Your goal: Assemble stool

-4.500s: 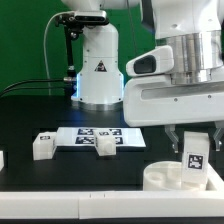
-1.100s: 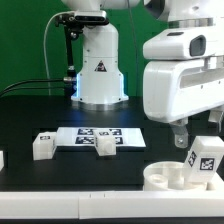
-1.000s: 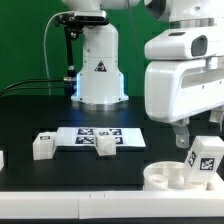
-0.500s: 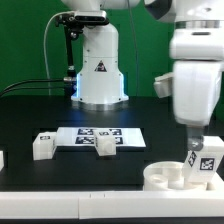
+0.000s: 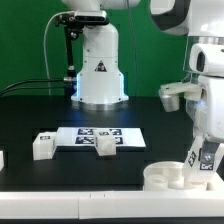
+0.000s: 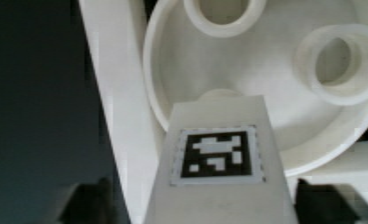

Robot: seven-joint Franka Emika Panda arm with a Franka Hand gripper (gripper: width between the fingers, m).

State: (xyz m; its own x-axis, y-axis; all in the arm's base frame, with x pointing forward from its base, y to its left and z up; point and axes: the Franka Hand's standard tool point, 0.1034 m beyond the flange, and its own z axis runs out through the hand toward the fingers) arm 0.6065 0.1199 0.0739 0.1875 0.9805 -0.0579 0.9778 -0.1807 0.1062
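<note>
Exterior view: gripper (image 5: pixel 207 158) closing around leg (image 5: pixel 209 161) on seat (image 5: pixel 160 178)

Leg is standing at a clear tilt on the seat, on the side toward the exterior view's right. Its tags are showing on two faces from this angle.

Seat is lying flat on the table (image 5: pixel 60 172), close to the front edge, at the exterior view's lower right.

Gripper is hanging straight down over the leg, with the jaws still open on two opposite sides of it. One dark finger (image 5: pixel 196 156) is showing in front of the leg's upper part.

Wrist view is looking down along the leg, with the square tag facing the camera and the seat filling the frame behind it. Two round sockets (image 6: pixel 225 12) are lying open on the seat face, apart from the leg. Dark fingers are flanking the leg on both sides. The picture is blurred but a gap is readable between the left finger and the leg.

Loose leg (image 5: pixel 42 146) is lying on the table just beside the marker board (image 5: pixel 85 133), at the board's end toward the exterior view's left. Another loose leg (image 5: pixel 103 146) is lying across the board's front edge.

A white piece (image 5: pixel 2 158) is getting cut off by the frame edge at the exterior view's left, and I can't tell what it is.

Base (image 5: pixel 98 70) is standing well behind the board and is carrying a triangle sticker. A black cable (image 5: pixel 30 86) is running off toward the exterior view's left, in front of a green backdrop (image 5: pixel 20 40).
</note>
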